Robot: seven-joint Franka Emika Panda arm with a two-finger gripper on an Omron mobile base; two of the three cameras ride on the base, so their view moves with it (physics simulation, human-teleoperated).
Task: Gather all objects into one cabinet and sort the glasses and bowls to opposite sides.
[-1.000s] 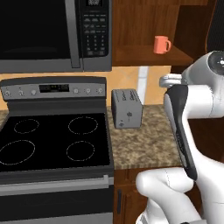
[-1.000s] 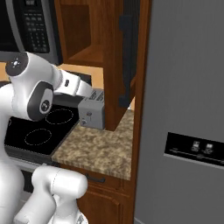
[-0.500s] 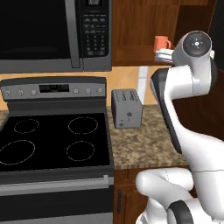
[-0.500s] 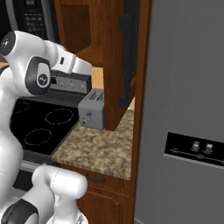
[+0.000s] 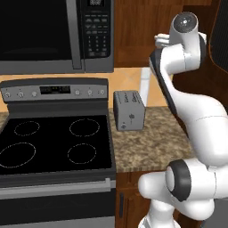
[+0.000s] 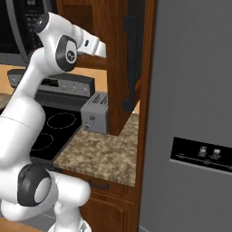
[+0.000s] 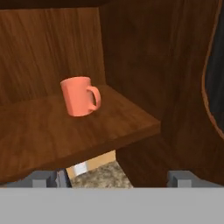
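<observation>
The coral-orange mug (image 7: 80, 96) stands upright on the wooden shelf (image 7: 87, 131) of the reddish-brown wall cabinet (image 7: 144, 65), toward the back of the board and left of the cabinet's inner side wall, its handle turned toward that wall. The gripper (image 7: 114, 178) hangs in front of the shelf edge, short of the mug and touching nothing — its two finger tips (image 7: 41, 178) stand spread as wide apart as they go, one at each lower corner of the hand view, with nothing between them. To the right of the mug, past the side wall, the arched door (image 7: 215, 83) with its dark pane stands swung open. Below the shelf, a strip of speckled granite counter (image 5: 147, 142) shows. In the base views the white arm (image 5: 185, 53) reaches up to cabinet height; beneath the cabinet a grey toaster (image 5: 128, 110) sits on the counter beside the black stove (image 5: 53, 142), a microwave (image 5: 53, 35) hangs over the stove, and a grey refrigerator (image 6: 190, 113) flanks the cabinet's far side.
</observation>
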